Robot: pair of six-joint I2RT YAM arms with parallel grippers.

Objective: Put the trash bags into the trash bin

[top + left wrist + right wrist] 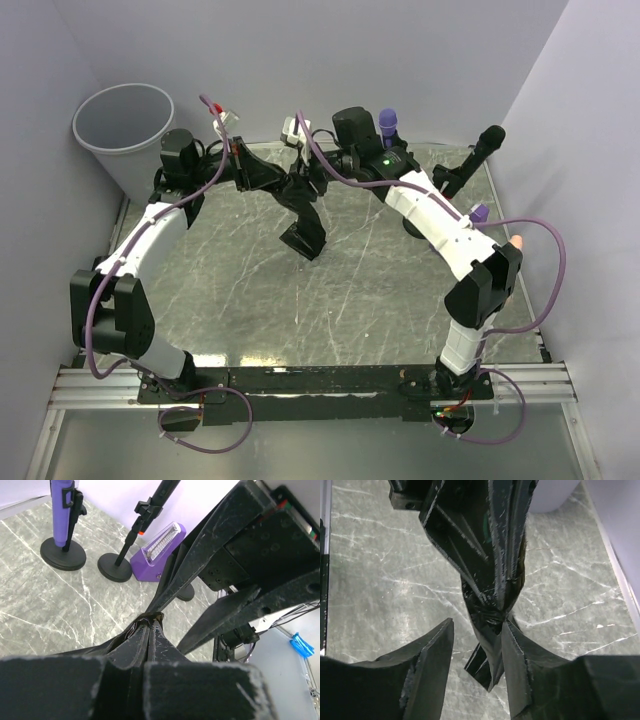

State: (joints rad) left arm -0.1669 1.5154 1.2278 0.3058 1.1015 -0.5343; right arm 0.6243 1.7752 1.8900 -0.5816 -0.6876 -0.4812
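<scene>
A black trash bag (305, 235) hangs twisted above the middle of the table. My left gripper (283, 185) is shut on its upper part; in the left wrist view its fingers (150, 630) pinch the gathered plastic (117, 645). My right gripper (306, 192) is open around the bag's narrow neck (492, 612), and in the right wrist view (478, 624) the bag touches the right finger while the left finger stands apart. The light grey trash bin (125, 130) stands at the back left corner; it also shows in the right wrist view (555, 495).
A purple stand on a round base (64, 525), a black stand (127, 545) and a purple wedge-shaped device (157, 552) stand at the back right of the marble table (380, 290). White walls close in on three sides.
</scene>
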